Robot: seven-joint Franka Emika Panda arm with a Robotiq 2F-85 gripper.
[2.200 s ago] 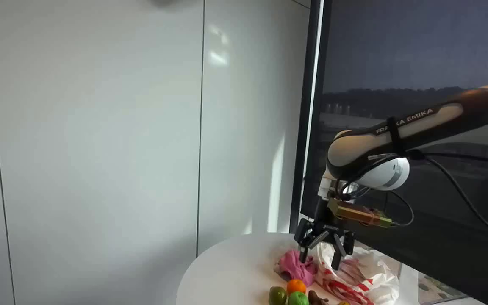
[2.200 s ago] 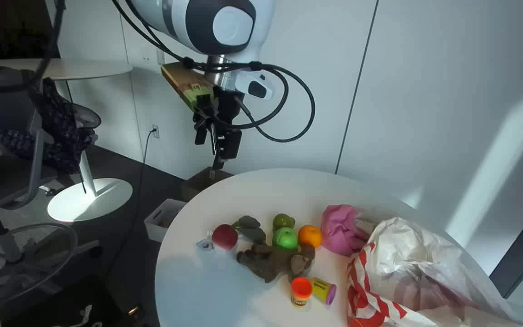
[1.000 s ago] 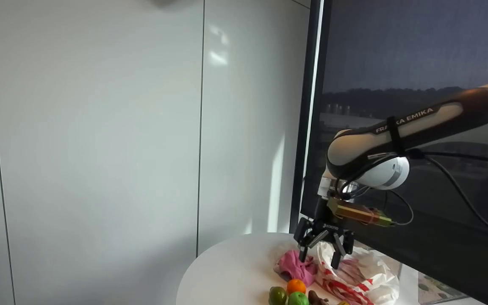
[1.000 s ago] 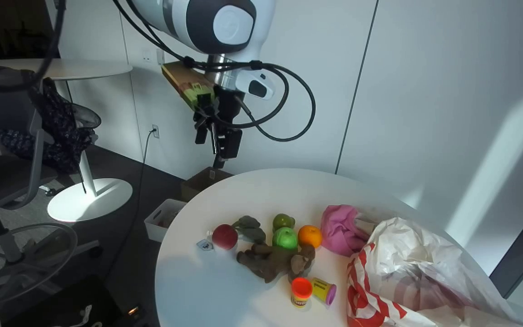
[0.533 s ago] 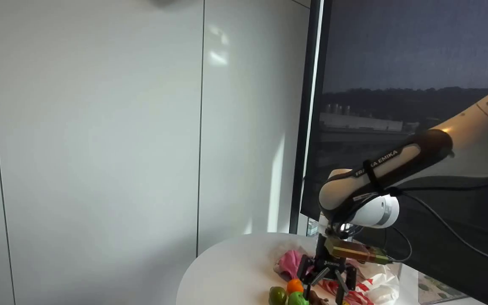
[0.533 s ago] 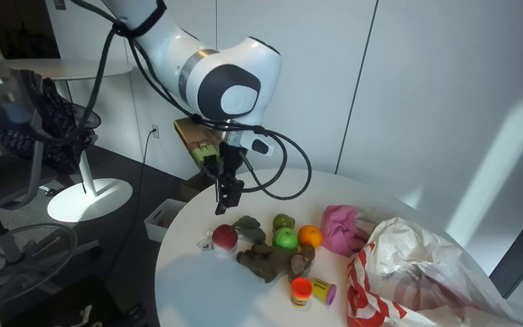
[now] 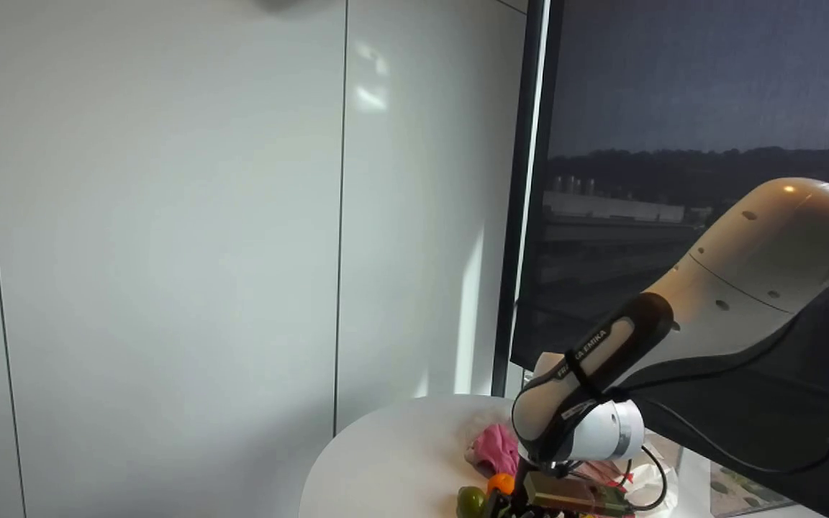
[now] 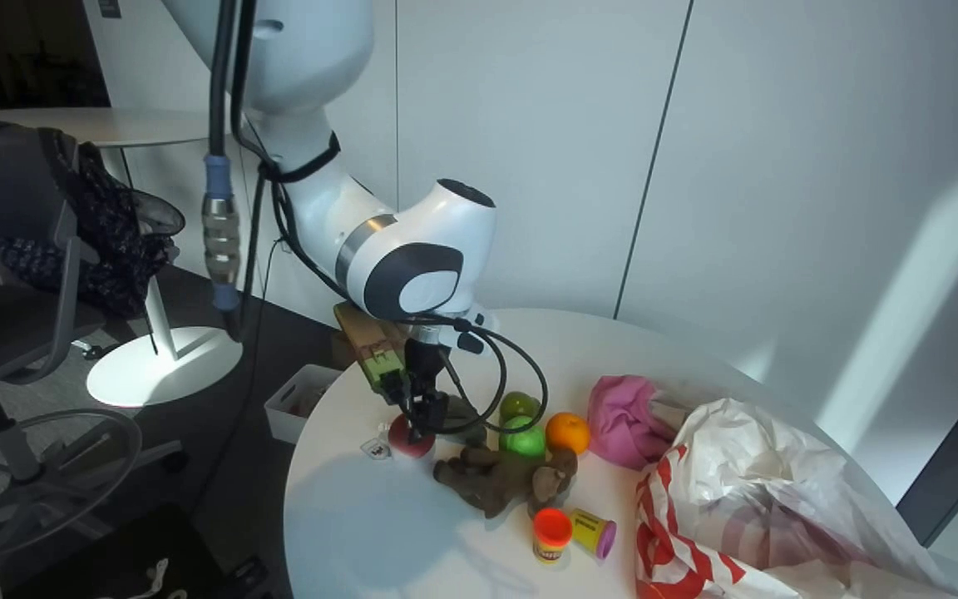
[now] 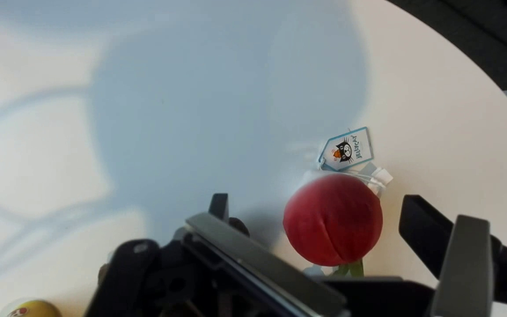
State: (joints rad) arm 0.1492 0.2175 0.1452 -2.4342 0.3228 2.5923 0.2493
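Note:
A round red soft thing [image 9: 332, 220], creased down its front, rests on the white table [image 9: 434, 114]. My gripper [image 9: 317, 209] is open over it, one finger on each side. In the wrist view a gap shows between each finger and the red surface. A white tag [image 9: 347, 149] with a cat picture lies beside it, with strings and a small white label. Part of something green [image 9: 354, 267] shows below it. In an exterior view my gripper [image 8: 425, 420] partly hides the red thing [image 8: 400, 434]; in an exterior view the fingertips drop out of frame.
Close by lie a grey-green piece [image 8: 464, 420], a brown plush [image 8: 487, 482], green fruits [image 8: 522, 441] and an orange [image 8: 567, 433]. Farther off are two small tubs [image 8: 551, 532], a pink cloth [image 8: 624, 420] and a red-white bag [image 8: 737, 474]. The table edge curves past the red thing.
From a hold high above the table, the arm has come down over the last second or so, bringing my gripper to the red thing. The jaws have stayed open; the objects have not moved.

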